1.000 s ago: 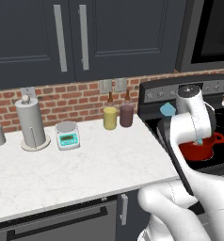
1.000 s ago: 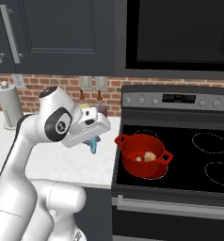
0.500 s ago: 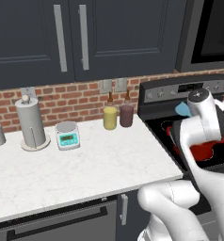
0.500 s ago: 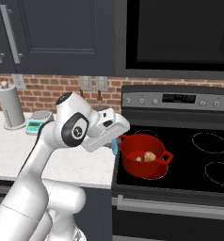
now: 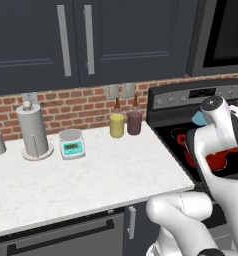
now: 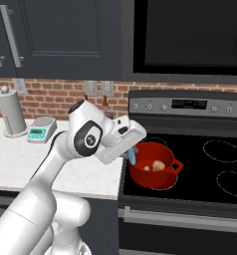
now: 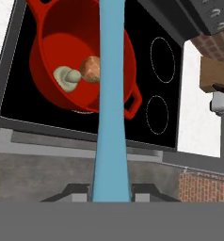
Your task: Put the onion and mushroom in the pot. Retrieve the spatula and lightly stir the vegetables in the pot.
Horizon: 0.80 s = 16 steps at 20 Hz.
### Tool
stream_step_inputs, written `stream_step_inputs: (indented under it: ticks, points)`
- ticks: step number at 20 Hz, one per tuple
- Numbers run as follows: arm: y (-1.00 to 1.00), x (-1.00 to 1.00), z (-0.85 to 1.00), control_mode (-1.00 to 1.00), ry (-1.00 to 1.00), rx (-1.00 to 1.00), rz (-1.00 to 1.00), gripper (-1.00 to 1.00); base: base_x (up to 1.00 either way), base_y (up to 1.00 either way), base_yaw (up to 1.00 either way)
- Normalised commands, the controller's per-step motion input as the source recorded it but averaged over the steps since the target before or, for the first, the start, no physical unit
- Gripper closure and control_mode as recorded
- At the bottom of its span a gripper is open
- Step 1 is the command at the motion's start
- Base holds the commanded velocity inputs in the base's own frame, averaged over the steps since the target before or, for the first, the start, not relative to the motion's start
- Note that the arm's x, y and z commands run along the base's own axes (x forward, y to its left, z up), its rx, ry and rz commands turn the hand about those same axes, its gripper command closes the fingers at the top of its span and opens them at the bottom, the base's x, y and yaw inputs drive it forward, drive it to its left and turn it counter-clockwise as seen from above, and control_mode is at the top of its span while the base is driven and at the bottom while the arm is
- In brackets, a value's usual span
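Observation:
The red pot (image 6: 151,177) stands on the front left burner of the stove. Inside it lie the orange-brown onion (image 7: 90,69) and, beside it, the pale mushroom (image 7: 67,78); both also appear as the onion (image 6: 159,165) and mushroom (image 6: 147,168) in the right base view. My gripper (image 7: 110,190) is shut on the handle of the light-blue spatula (image 7: 111,103), which in the hand view runs across the pot (image 7: 48,33). From the right base, the gripper (image 6: 131,148) hangs just left of the pot rim with the spatula (image 6: 132,156) pointing down. A blue tip of the spatula (image 5: 197,117) shows beside the arm.
The black stove top (image 6: 210,174) has marked burners to the right of the pot. On the white counter (image 5: 91,175) stand a paper towel holder (image 5: 33,131), a small scale (image 5: 72,144) and two jars (image 5: 125,123) by the brick wall.
The arm has swung right from over the counter edge toward the stove, carrying the spatula up to the pot's left rim. The onion and mushroom have not moved.

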Motion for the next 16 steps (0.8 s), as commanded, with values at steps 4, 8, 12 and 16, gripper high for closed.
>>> stream_step_inputs:
  ticks: [4,8,12,16]
  points:
    - [0.0,0.0,0.0,-1.0,0.0,0.0,0.0,1.0,0.0,0.0,0.0]
    - [0.0,0.0,0.0,-1.0,0.02,0.0,0.02,1.0,0.0,0.0,0.0]
    - [-0.02,0.0,0.04,-1.0,0.18,-0.01,0.17,1.0,0.0,0.0,0.0]
    - [-0.06,0.0,0.13,-1.0,0.25,-0.01,0.21,1.0,0.0,0.0,0.0]
